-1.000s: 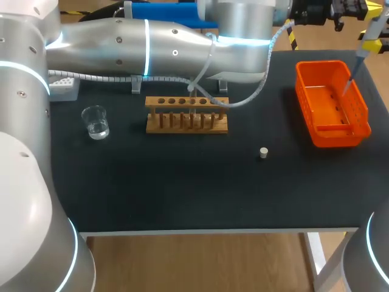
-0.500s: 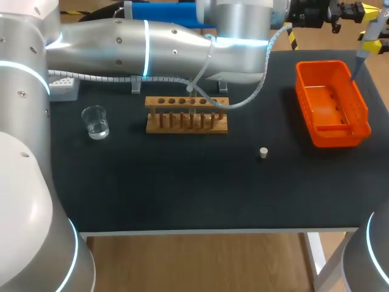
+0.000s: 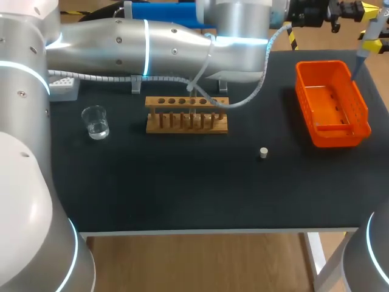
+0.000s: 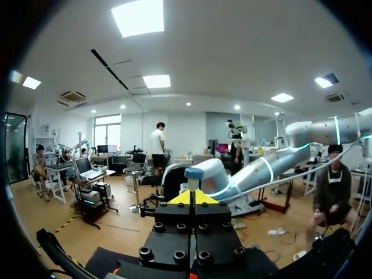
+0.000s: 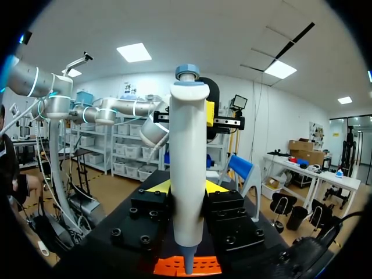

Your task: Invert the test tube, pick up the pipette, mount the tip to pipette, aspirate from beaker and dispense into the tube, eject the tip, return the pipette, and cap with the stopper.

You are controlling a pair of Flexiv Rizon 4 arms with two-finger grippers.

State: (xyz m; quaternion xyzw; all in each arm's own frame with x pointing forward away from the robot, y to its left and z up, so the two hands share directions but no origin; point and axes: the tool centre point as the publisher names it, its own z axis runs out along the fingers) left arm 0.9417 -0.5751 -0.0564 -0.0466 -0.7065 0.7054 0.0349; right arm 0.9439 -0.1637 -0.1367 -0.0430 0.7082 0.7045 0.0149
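my right gripper (image 5: 189, 187) has its jaws clamped on the white pipette (image 5: 189, 145), one on each side of the barrel. the pipette stands upright between them, blue-grey cap up and nozzle down. straight under the nozzle i see the orange basket (image 3: 334, 139). from the head camera the pipette hangs above the basket's far right corner.

my left gripper (image 4: 192, 197) is up in the air beyond the basket's far side, facing the pipette. its jaws are pressed together, yellow tips meeting, with nothing between them. the left arm (image 3: 152, 42) runs in from the basket's far left, across the back of the table (image 3: 182, 194).

the small pale stopper (image 3: 263, 152) lies on the table to the basket's near left, well apart from it. further left of the basket stands the wooden rack (image 3: 186, 115), long side towards me, with a loop of the arm's cable (image 3: 249, 97) hanging over its back rail. left again, well away from the basket, the glass beaker (image 3: 95, 121) stands upright with a little clear liquid in it. the white tip box (image 3: 64, 87) is the farthest thing from the basket, at the far left, half hidden behind the left arm.
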